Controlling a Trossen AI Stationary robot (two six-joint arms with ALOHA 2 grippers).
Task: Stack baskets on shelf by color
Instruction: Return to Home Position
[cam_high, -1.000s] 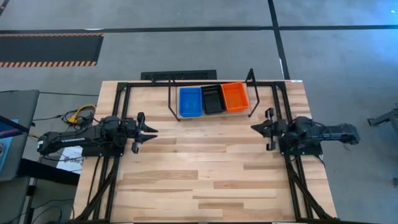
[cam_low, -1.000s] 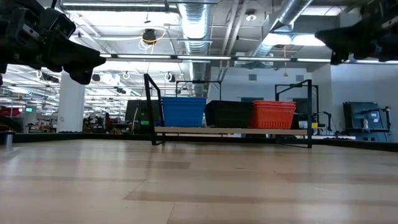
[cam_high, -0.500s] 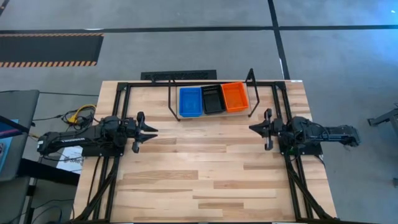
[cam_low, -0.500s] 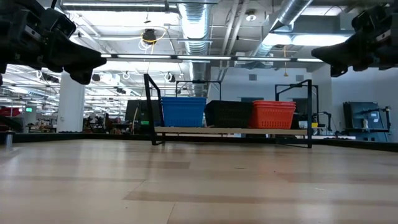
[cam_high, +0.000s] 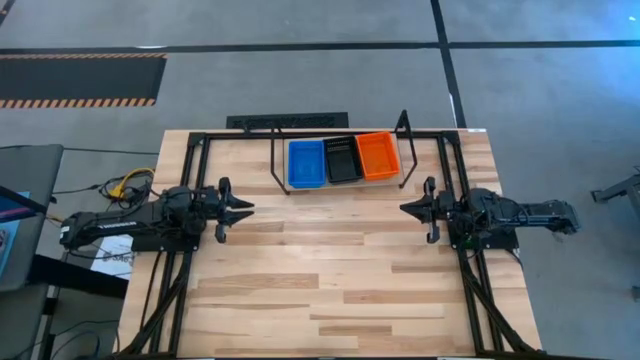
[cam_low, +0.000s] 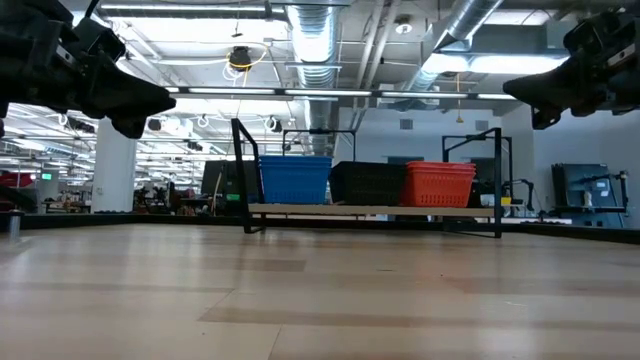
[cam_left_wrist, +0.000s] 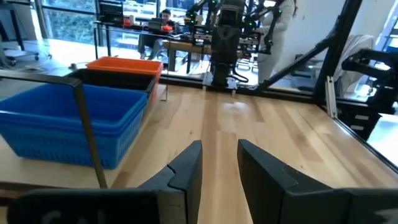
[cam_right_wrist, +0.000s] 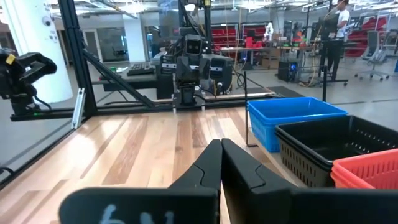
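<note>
The shelf (cam_high: 340, 185) stands at the middle of the table's far edge. On its board (cam_low: 370, 210) sit blue baskets (cam_high: 306, 163), black baskets (cam_high: 343, 159) and red-orange baskets (cam_high: 377, 155), side by side by colour, blue toward the left. My left gripper (cam_high: 248, 208) hovers level at the table's left edge, open by a narrow gap (cam_left_wrist: 219, 146) and holding nothing. My right gripper (cam_high: 403, 208) hovers level at the right edge, shut and empty (cam_right_wrist: 221, 144). Both point inward, clear of the shelf.
Bare plank tabletop (cam_high: 320, 270) lies between and in front of the two arms. Black frame rods (cam_high: 190, 150) run along the table's left, right and far sides. People (cam_left_wrist: 165, 18) show in the room beyond the table.
My right gripper has tipped down to level and rolled a little, staying at the table's right edge. The baskets and the shelf have kept still.
</note>
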